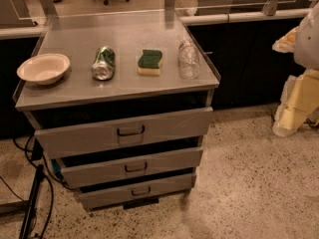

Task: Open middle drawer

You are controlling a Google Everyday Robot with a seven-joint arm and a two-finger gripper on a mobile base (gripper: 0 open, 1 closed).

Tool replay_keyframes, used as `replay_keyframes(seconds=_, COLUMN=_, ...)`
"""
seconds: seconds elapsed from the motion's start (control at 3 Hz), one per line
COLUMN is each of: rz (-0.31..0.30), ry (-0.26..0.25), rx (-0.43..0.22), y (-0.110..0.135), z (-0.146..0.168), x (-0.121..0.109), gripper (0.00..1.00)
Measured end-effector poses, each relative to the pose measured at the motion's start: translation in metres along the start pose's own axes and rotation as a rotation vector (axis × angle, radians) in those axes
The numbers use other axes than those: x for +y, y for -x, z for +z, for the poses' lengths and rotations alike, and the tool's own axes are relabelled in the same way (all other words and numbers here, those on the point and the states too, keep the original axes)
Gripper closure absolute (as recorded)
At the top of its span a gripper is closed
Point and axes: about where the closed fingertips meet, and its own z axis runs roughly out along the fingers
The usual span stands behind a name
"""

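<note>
The grey metal cabinet (60,99) has three stacked drawers. The middle drawer (164,162) has a low plain front with a small dark loop handle (135,168) at its centre. It sits below the taller top drawer (75,136) and above the smallest bottom drawer (109,195). A dark gap shows above each drawer front. My arm and gripper (289,118) are at the right edge of the view, pale and cream coloured. The gripper hangs high over the floor, well to the right of the cabinet and touching nothing.
On the cabinet top lie a white bowl (44,67), a can on its side (103,62), a green-and-yellow sponge (150,61) and a clear plastic bottle (188,59). Black cables and a dark stand (32,198) are on the floor at left. Dark counter fronts (249,59) run behind.
</note>
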Motion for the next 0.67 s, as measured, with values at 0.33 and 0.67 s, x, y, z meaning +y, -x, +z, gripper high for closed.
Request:
replay_keyframes(seconds=0.33, rz=0.0, ry=0.0, rx=0.0, y=0.0, z=0.0, x=0.0, gripper=0.0)
replay_keyframes(seconds=0.67, rz=-0.021, ry=0.009, rx=-0.004, y=-0.001, z=0.016, x=0.008, gripper=0.0)
